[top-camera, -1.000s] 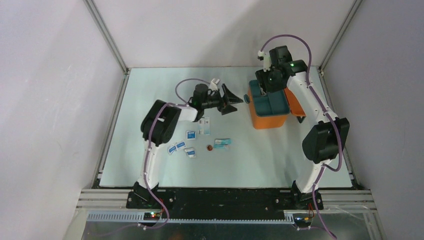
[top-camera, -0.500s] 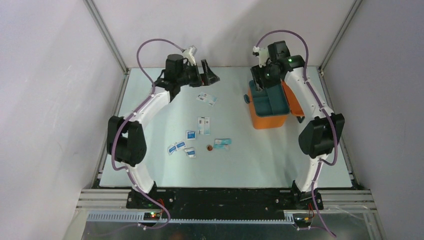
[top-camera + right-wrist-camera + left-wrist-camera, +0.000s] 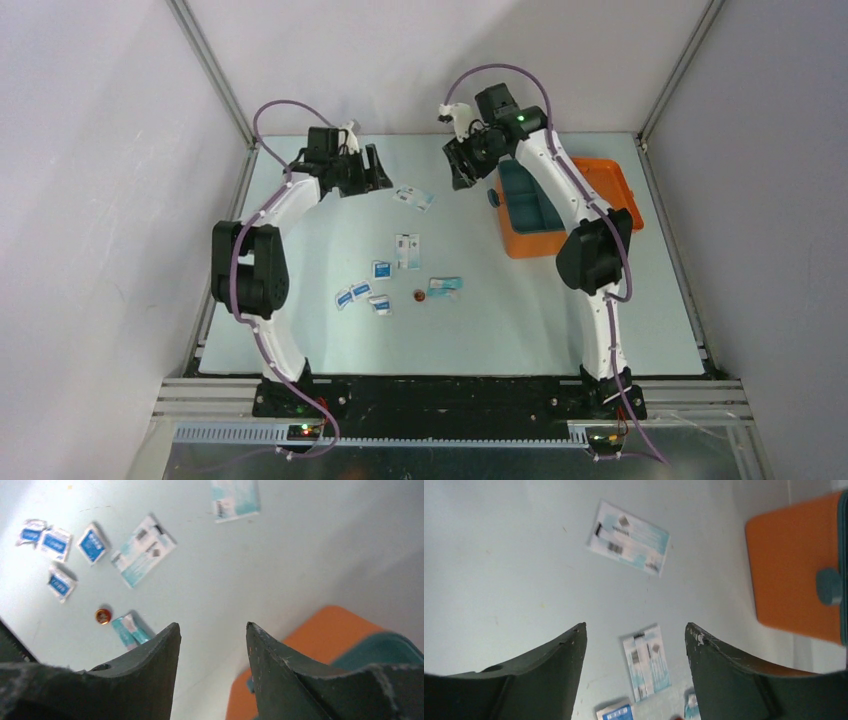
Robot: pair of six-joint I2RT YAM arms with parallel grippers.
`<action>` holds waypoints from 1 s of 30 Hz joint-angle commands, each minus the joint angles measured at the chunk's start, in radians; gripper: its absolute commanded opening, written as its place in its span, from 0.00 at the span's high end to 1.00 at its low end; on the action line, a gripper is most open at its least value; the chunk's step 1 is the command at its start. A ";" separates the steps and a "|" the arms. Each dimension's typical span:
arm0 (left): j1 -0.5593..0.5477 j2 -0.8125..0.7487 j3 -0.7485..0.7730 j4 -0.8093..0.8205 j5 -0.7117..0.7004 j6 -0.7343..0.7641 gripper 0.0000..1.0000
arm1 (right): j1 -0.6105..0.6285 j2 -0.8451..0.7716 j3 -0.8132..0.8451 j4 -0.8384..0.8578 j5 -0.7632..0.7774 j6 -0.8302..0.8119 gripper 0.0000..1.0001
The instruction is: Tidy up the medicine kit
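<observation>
kit [image 3: 535, 242] open on the right part of table [image 3: 500, 320], lid [image 3: 612, 185] flung out on its right, tray [image 3: 528, 205] facing up, long axis running far to near. right gripper [image 3: 462, 172] just off kit's far left corner, jaws released, nothing between them. left gripper [image 3: 378, 170] further left of kit at about the same depth, jaws likewise spread and empty.

packet [image 3: 414, 197] flat on the table left of kit, between the two grippers and a little nearer than both. long axis roughly crosswise, aimed at kit's left wall with a slight slant. reach judged close to even, left gripper perhaps a shade closer.

long packet [image 3: 407, 250] left of kit's near corner, axis parallel to kit. sachets [image 3: 381, 268], cap [image 3: 419, 295] and teal packet [image 3: 444, 287] scattered left of kit, nearer than its near wall.

no item visible in the uncovered part of tray; sorting judged barely begun. likely next: down onto packet, pinch across its short side, carry right into kit. thin and flat against the table, so probably hard to get tips under.
</observation>
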State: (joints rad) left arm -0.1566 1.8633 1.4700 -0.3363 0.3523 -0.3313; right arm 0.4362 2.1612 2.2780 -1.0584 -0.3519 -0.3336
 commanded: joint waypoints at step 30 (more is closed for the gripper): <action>-0.105 0.199 -0.176 -0.056 0.250 0.162 0.59 | 0.111 0.162 -0.226 0.105 -0.479 0.377 0.34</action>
State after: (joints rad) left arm -0.2329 2.0331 1.3289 -0.3813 0.5823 -0.1829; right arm 0.5282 2.2875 2.0254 -1.0016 -0.7834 -0.0322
